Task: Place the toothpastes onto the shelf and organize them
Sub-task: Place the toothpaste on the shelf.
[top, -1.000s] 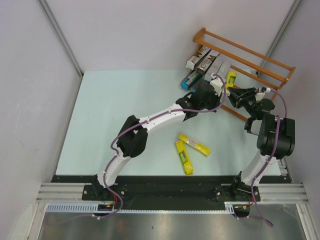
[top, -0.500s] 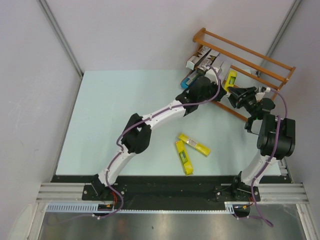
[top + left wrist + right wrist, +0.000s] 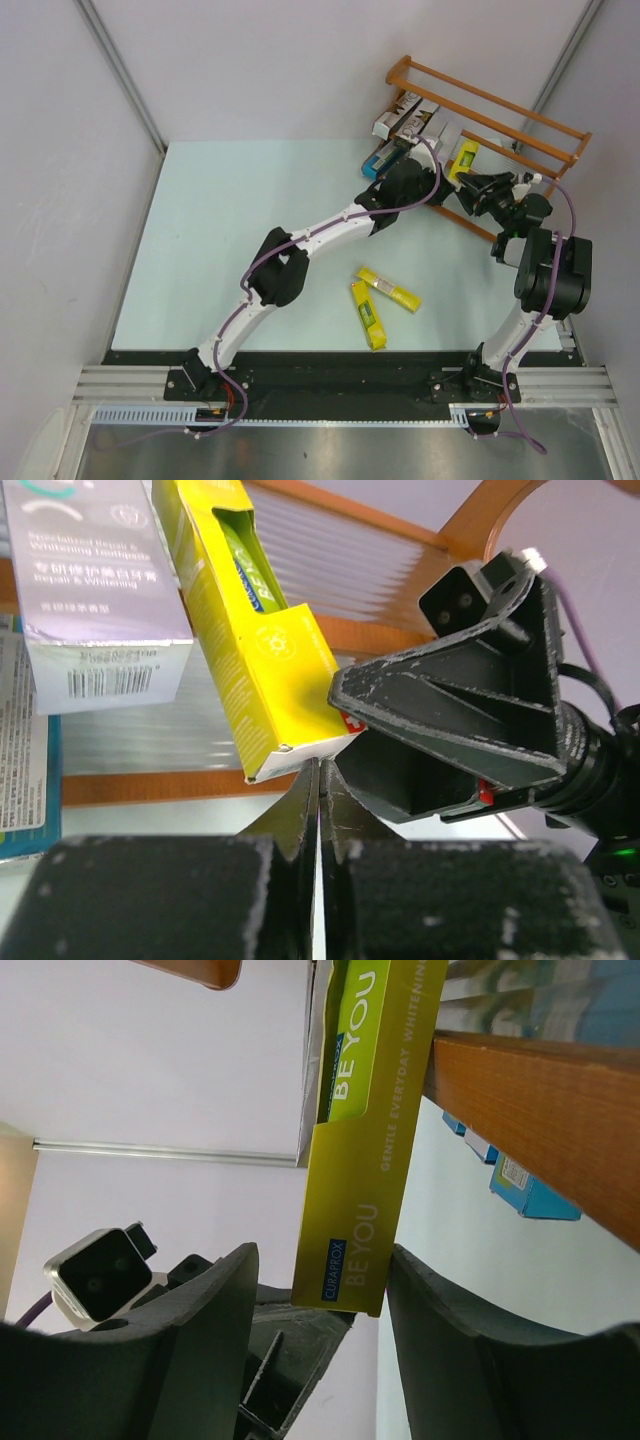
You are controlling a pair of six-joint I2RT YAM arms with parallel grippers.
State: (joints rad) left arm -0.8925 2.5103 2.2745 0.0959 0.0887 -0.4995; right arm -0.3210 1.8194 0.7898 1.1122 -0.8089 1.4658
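Shelf [image 3: 520, 108]: orange-brown wooden rails, upper right of the top view. Cartons are long, sharp-edged card boxes.

Yellow carton [image 3: 365, 1160]: glossy, green panel, reads "CURAPROX", "BE YOU", "GENTLE EVERYDAY WHITENING". It lies on the rails, near end overhanging the front rail.

Silver carton [image 3: 95, 580], upper left of the left wrist view: reads "Repair & Whitening", barcode below.

Right gripper [image 3: 322, 1255]: matte black jaws apart, the yellow end between them. Clear gap at frame left; at frame right just beside, contact unclear.

Left gripper [image 3: 318, 790]: jaws pressed together on nothing, tips just under that same end.

Loose yellow cartons [image 3: 389, 288], two, lie on the pale table [image 3: 250, 230], centre frame.
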